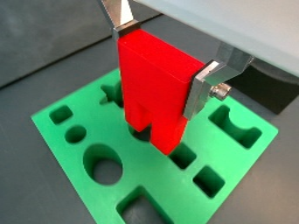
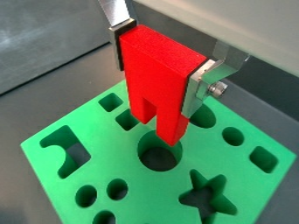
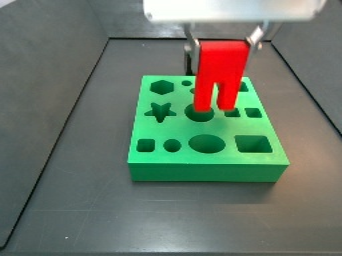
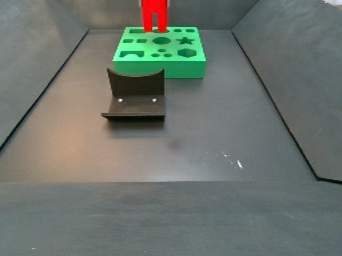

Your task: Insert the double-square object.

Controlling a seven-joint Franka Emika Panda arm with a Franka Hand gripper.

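The gripper (image 1: 162, 61) is closed on the double-square object (image 1: 158, 87), one silver finger plate pressed against each side of its solid upper part. The red block hangs upright with its two square legs pointing down over the green board (image 1: 239, 162).

Both wrist views show the grasp in detail. In a wrist view the finger (image 2: 201, 86) with its screw head lies flat against the block (image 2: 162, 83), and the slot between the two legs is plainly visible. The legs stand over the cut-outs near the middle of the board (image 2: 251, 188); whether their tips have entered a hole cannot be told from these views.

A side view shows the whole board (image 3: 201, 168) from in front. The block (image 3: 219, 75) stands over the middle rows of cut-outs, with the gripper (image 3: 222, 42) directly above it. The leg tips overlap the board's top face in this view.

The far side view alone shows the whole fixture (image 4: 135, 95), a dark L-shaped bracket on the floor just in front of the board (image 4: 160, 62), close to it but apart. Only the lower end of the block (image 4: 154, 15) enters the frame there, and the gripper is out of frame.

Pose: the gripper points straight down, fingers vertical.

Count: one red block, one green board, one fixture. Twelve cut-outs are counted in the board's top face, among them a star, an arch, circles, an oval and squares.
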